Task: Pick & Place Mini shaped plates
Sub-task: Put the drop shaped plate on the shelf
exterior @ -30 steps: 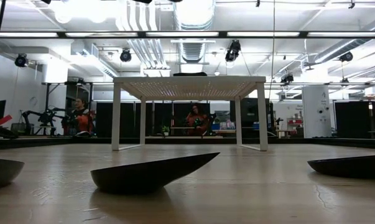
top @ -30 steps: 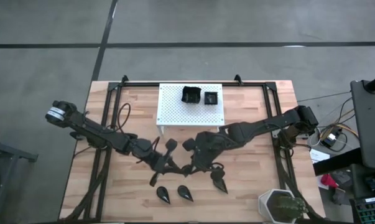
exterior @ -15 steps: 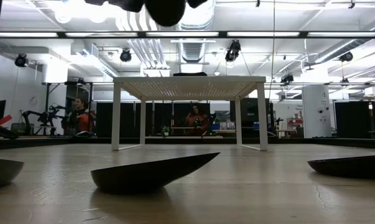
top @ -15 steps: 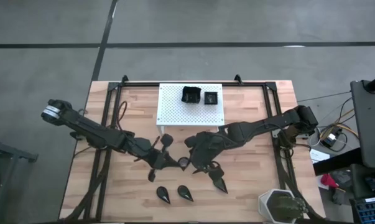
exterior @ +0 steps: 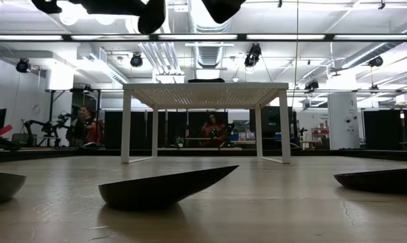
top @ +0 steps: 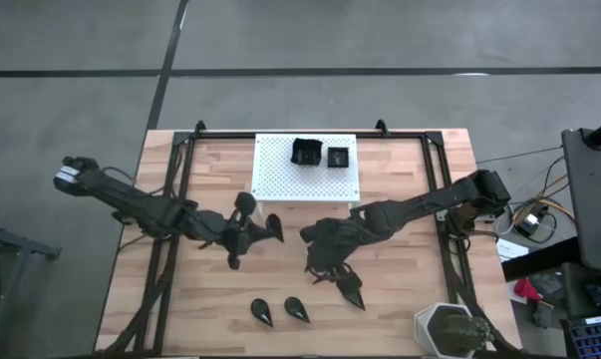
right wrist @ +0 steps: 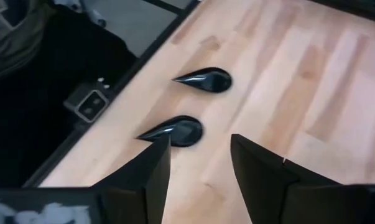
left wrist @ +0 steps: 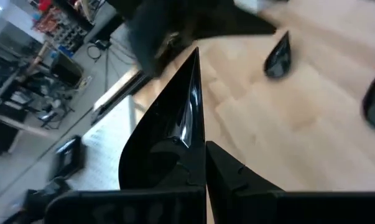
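Observation:
My left gripper (top: pixel 252 235) is shut on a glossy black teardrop plate (left wrist: pixel 175 118), held above the table just in front of the white perforated stand (top: pixel 306 184). My right gripper (top: pixel 318 261) is open and empty (right wrist: pixel 199 155) above the table's middle. Beside it a teardrop plate (top: pixel 352 291) lies on the table. Two more teardrop plates (top: pixel 262 313) (top: pixel 297 309) lie near the front edge; they also show in the right wrist view (right wrist: pixel 203 79) (right wrist: pixel 175 129). Two raised-rim square plates (top: pixel 306 153) (top: pixel 338 157) sit on the stand. My left gripper pinches the teardrop plate by its wide rounded end (left wrist: pixel 170 158) between the two fingers. The plate's pointed tip (left wrist: pixel 194 53) sticks out away from the fingers. The plate is lifted clear of the table and tilted on its side.
A grey-green pot with a plant (top: pixel 448 329) stands at the table's near right corner. Dark frame rails (top: pixel 170 239) run along both sides of the table. In the low view the stand's legs (exterior: pixel 125 125) stand behind the teardrop plates, and people sit far off in the room.
My left gripper has moved away from my right gripper, toward the table's far edge and left, carrying the teardrop plate clear of the table and turning as it goes. Both grippers have come into the top of the low view.

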